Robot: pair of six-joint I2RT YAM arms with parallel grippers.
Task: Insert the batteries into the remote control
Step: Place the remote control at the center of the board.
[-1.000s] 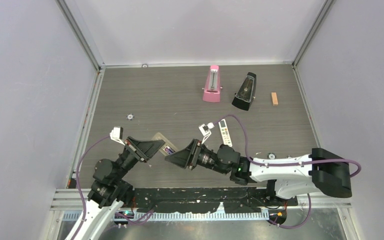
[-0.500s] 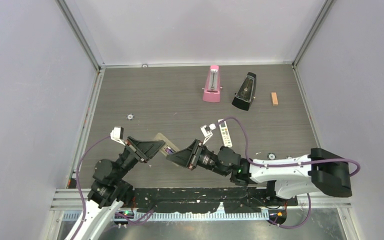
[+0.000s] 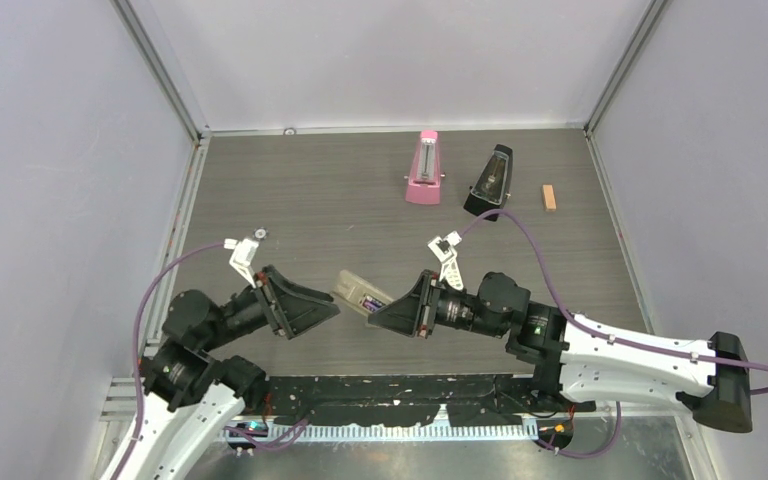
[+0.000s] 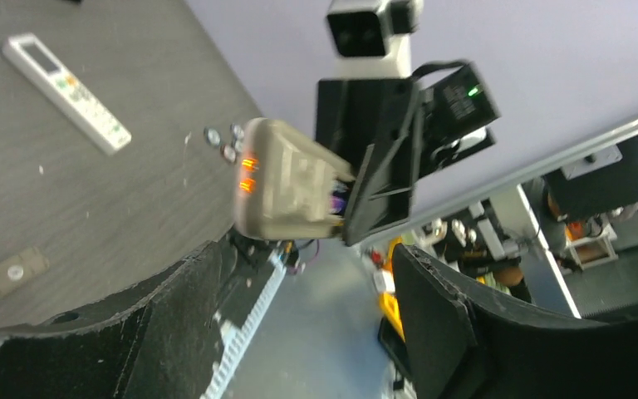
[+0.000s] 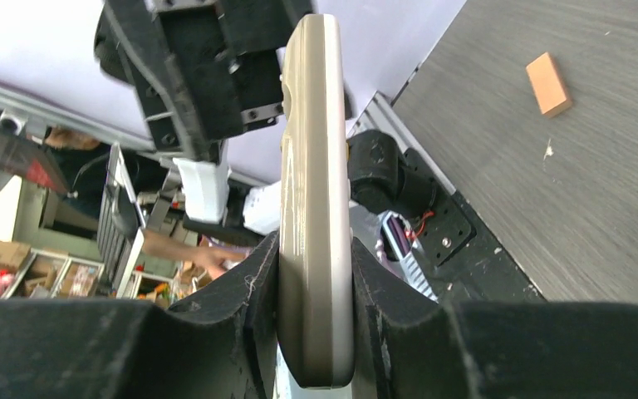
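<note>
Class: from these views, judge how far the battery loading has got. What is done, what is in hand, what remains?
Done: two purple batteries sit in the uncovered back of the remote control. In hand: the right gripper clamps the remote control, and the left gripper stands open beside it. Left: any further battery, none visible here, and covering the back.

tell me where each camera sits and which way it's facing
Top external: above and behind the bases, looking down at the table; both arms show.
Left wrist: on the left arm, facing the remote control in the right gripper; own open fingers show.
Right wrist: on the right arm, looking along the clamped remote control toward the left gripper; own fingers show.
All share the remote control.
</note>
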